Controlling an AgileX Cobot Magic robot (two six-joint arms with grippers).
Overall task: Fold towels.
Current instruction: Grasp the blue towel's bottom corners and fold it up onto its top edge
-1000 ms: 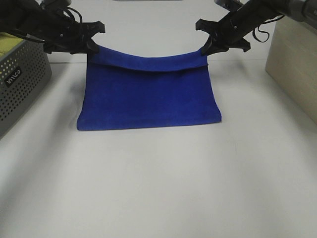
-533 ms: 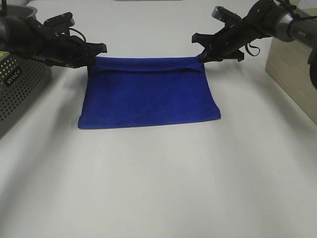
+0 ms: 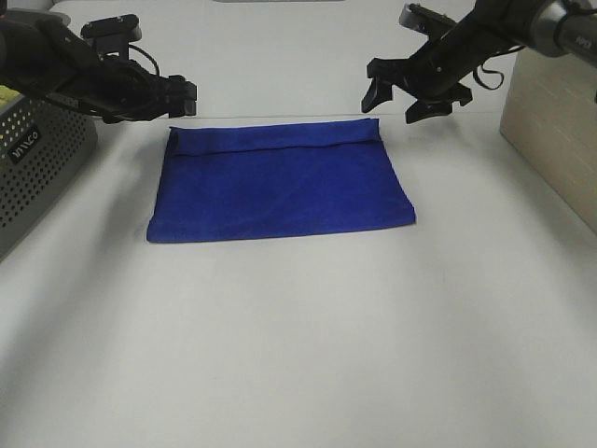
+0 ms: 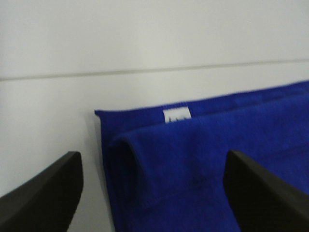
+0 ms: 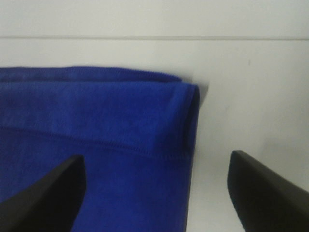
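The royal-blue towel (image 3: 278,183) lies folded flat on the white table, its far edge turned over in a narrow band. My left gripper (image 3: 185,96) is open and empty just above the towel's far left corner. The left wrist view shows that corner (image 4: 193,159) with the small white tag (image 4: 176,115) between my open fingers (image 4: 43,193). My right gripper (image 3: 403,99) is open and empty above the far right corner. The right wrist view shows that corner (image 5: 120,140) below my open fingers (image 5: 263,186).
A grey perforated basket (image 3: 37,159) holding a yellow-green cloth (image 3: 7,96) stands at the left edge. A pale wooden box (image 3: 555,121) stands at the right edge. A seam line crosses the table (image 3: 298,336) behind the towel.
Both grippers let go of the towel's far edge and are now slightly lower, just above it. The edge dropped and now lies flat on the lower layer.
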